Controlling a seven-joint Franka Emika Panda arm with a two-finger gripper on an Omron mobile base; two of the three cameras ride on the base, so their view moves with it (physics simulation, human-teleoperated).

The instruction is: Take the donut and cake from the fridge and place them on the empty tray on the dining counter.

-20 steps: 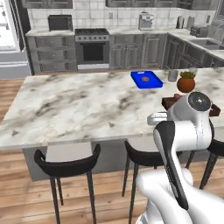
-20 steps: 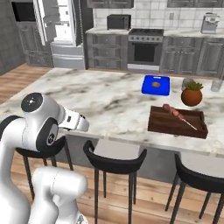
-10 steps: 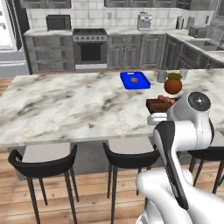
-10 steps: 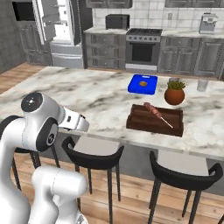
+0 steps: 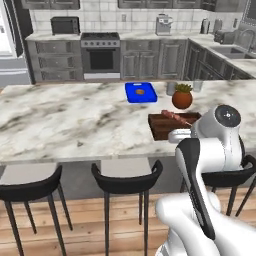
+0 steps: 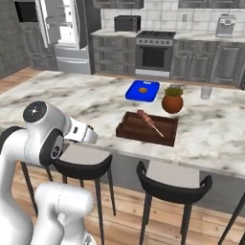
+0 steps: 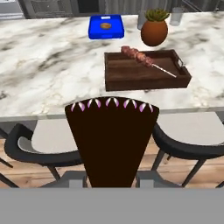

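Note:
In the hand view my gripper (image 7: 111, 177) is shut on the cake (image 7: 111, 140), a dark brown wedge with small pinkish-white dollops along its top edge. The cake hides most of the fingers. The hand (image 6: 86, 135) sticks out from the arm just short of the near edge of the dining counter (image 6: 95, 98), over the stools; from the other side the hand (image 5: 178, 136) sits by that same edge. The marble dining counter (image 7: 52, 65) stretches ahead. The fridge (image 6: 64, 33) stands at the far back left. The donut and the empty tray are out of view.
A deep brown wooden tray (image 7: 146, 70) holding a skewer lies on the counter ahead, with a potted plant (image 7: 154, 28) and a blue board (image 7: 106, 26) carrying a small brown item behind it. Black stools (image 6: 83, 165) line the near side. The stove wall is far behind.
The whole scene has slid left in both base views, so the base has moved along the counter. The grip on the cake is unchanged.

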